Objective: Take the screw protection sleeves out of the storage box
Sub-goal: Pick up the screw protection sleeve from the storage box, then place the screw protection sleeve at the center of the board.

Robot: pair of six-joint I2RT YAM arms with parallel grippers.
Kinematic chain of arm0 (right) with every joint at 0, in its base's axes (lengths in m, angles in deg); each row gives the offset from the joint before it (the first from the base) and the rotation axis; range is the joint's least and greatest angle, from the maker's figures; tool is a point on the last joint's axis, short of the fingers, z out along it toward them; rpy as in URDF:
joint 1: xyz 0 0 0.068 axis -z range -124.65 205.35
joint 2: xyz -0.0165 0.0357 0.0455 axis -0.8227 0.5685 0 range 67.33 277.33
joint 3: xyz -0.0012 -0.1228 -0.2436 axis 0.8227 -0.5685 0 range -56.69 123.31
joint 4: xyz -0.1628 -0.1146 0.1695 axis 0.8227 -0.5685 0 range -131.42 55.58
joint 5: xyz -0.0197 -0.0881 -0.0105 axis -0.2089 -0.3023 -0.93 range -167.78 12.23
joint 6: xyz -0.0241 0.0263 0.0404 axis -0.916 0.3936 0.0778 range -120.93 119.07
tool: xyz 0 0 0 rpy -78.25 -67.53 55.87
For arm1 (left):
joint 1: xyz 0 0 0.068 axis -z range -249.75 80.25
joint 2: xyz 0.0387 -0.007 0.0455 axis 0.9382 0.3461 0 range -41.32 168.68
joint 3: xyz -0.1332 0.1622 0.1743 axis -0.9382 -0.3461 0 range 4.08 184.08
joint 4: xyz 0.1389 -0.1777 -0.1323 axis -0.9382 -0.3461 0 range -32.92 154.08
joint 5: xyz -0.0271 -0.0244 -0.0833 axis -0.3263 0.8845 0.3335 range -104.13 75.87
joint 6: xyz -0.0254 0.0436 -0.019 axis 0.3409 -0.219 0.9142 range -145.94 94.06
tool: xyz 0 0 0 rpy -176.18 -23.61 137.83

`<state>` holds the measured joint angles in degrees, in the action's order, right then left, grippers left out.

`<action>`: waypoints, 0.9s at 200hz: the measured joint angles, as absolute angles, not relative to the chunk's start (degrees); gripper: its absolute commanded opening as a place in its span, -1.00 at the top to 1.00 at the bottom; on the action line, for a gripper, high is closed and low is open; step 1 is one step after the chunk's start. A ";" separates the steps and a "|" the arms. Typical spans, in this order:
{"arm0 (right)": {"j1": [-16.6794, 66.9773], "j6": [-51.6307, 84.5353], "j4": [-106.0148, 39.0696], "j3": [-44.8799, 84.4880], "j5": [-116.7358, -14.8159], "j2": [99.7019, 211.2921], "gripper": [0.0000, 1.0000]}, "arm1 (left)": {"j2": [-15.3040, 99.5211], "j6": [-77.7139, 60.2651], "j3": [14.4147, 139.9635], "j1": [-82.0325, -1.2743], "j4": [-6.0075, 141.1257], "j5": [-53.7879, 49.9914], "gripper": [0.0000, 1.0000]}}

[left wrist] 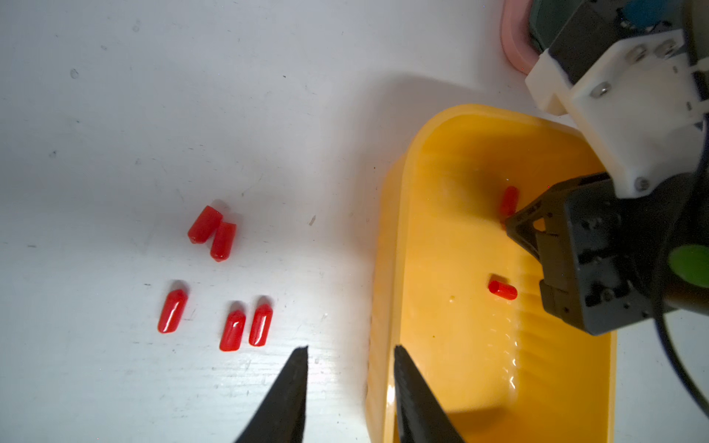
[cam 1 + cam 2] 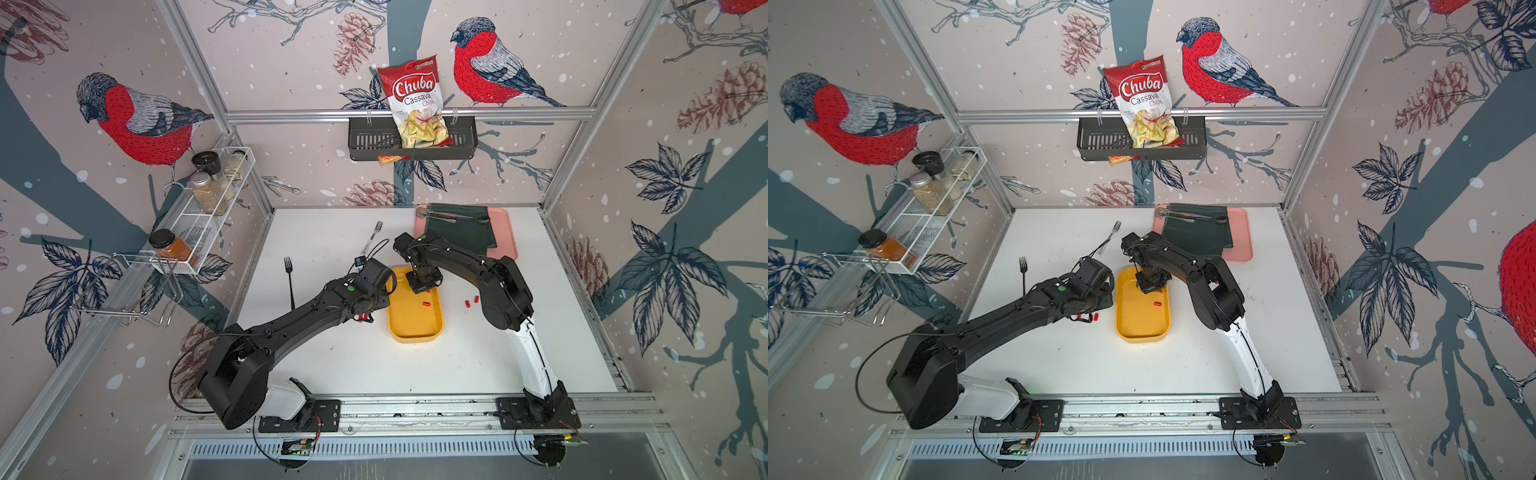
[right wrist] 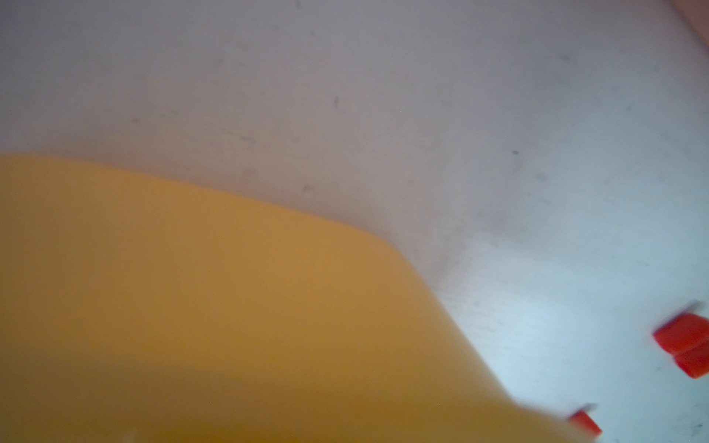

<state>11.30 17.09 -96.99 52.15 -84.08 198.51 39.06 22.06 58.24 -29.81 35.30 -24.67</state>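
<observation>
The yellow storage box (image 2: 415,338) (image 2: 1142,337) lies mid-table in both top views. Two red screw protection sleeves are inside it. One lies loose (image 1: 502,289) (image 2: 424,304). The other (image 1: 509,201) has its end at the closed tips of my right gripper (image 1: 508,226) (image 2: 424,286), which reaches down into the box. My left gripper (image 1: 351,347) is open and holds nothing, one finger over the table and one over the box rim (image 1: 391,230). Several sleeves (image 1: 220,241) lie on the table beside the box. The right wrist view is blurred, showing the box (image 3: 192,307) and sleeves (image 3: 683,341) on the table.
Two more sleeves (image 2: 468,304) lie on the table on the box's other side. A black fork (image 2: 289,282) and a silver fork (image 2: 372,239) lie towards the back left. A pink tray (image 2: 509,232) with a green cloth (image 2: 461,228) sits at the back right.
</observation>
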 measured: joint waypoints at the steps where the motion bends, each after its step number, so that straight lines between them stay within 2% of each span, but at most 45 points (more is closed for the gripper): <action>1: 11.30 17.09 -96.99 52.13 -83.99 198.44 0.93 | 39.06 22.06 58.24 -29.81 35.32 -24.67 0.23; 71: 13.97 21.70 -94.80 49.18 -74.38 188.37 0.97 | 39.63 22.02 58.24 -29.81 35.54 -24.63 0.23; 91: 17.90 23.95 -92.66 43.34 -71.16 182.27 0.98 | 39.76 22.02 58.24 -29.81 35.56 -24.61 0.23; 126: 29.42 27.69 -89.49 30.73 -68.50 171.36 0.98 | 39.65 22.02 57.99 -29.81 35.98 -24.56 0.23; 149: 32.65 27.67 -88.03 25.27 -67.08 170.18 0.98 | 39.85 22.00 57.99 -29.81 36.11 -24.48 0.23; 180: 32.17 27.95 -85.38 21.14 -65.09 171.73 0.96 | 40.48 21.98 58.02 -29.81 36.33 -24.37 0.24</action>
